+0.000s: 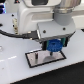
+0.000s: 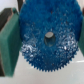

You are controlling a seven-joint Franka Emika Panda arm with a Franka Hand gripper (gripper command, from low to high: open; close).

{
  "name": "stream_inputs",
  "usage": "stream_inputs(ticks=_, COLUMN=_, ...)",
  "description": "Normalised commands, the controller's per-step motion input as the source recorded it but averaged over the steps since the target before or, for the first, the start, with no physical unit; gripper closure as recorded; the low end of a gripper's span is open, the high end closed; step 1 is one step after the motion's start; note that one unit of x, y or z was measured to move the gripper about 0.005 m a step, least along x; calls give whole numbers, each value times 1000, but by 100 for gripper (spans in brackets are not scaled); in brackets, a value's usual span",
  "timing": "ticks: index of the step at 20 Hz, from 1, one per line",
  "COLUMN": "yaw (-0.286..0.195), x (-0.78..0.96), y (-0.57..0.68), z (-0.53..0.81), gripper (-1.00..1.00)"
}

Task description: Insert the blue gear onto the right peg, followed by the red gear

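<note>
The blue gear hangs between my gripper's fingers just above the black-rimmed grey plate. In the wrist view the blue gear fills most of the picture. A dark-grey round end shows in its hub hole, probably the right peg. I cannot tell how far the gear sits over it. A green finger pad presses against the gear's toothed edge, and the other finger is also green at the opposite edge. The red gear is out of view.
The plate lies on a white table. The arm's white body and a black cable fill the upper part of the exterior view. The thinner post is visible.
</note>
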Motion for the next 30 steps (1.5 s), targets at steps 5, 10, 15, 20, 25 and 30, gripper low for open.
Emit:
stream_inputs(ticks=5, yaw=0, x=236, y=-107, z=-127, gripper=100)
stream_inputs(ticks=10, yaw=0, x=384, y=-21, z=301, gripper=100)
stream_inputs(ticks=15, yaw=0, x=393, y=55, z=286, gripper=100)
stream_inputs(ticks=20, yaw=0, x=300, y=-2, z=160, gripper=100)
stream_inputs(ticks=25, yaw=0, x=233, y=-41, z=-40, gripper=100)
stream_inputs(ticks=30, yaw=0, x=120, y=-22, z=-105, gripper=100)
